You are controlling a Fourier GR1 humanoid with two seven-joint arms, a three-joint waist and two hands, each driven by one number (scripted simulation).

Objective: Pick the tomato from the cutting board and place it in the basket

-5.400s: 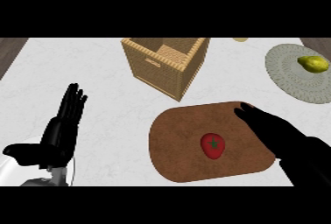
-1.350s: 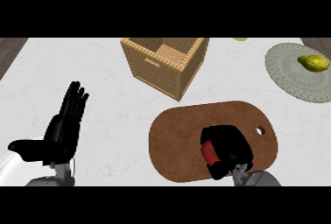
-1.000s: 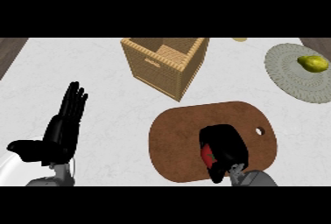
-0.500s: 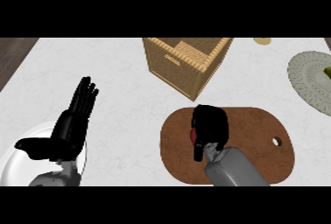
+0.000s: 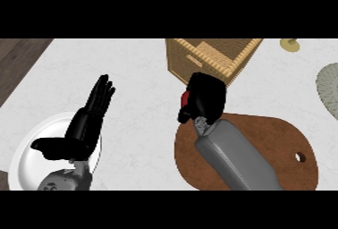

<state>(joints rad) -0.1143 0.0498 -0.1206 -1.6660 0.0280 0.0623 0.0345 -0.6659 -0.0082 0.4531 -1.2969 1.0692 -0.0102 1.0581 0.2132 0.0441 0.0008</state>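
Since half a second ago we see the right hand [image 5: 206, 96] further up the view with the tomato [image 5: 187, 97], off the board [image 5: 277, 138] and close to the basket [image 5: 211, 56]

From the left: a white plate [image 5: 23, 156] lies at the lower left corner of the pale counter [image 5: 132, 67], partly cut by the edge. The left hand [image 5: 82, 127] rests over that plate's right rim, fingers straight and together, pointing up the view, thumb out to the left, holding nothing

Near the middle, the right hand's fingers are curled round the tomato and hide most of it; we see only a red patch at the hand's left side. Hand and tomato sit between the board's far edge and the basket's near corner, and we cannot tell whether they touch the basket. The grey forearm [image 5: 238, 156] runs from the lower edge across the board's left half

Above the hand stands the square woven basket, open at the top. The brown board lies at lower right, with a small hole [image 5: 301, 157] near its right end. A small yellowish round thing [image 5: 288, 43] shows at the top, right of the basket, and a grey plate [image 5: 329, 82] is cut by the right edge
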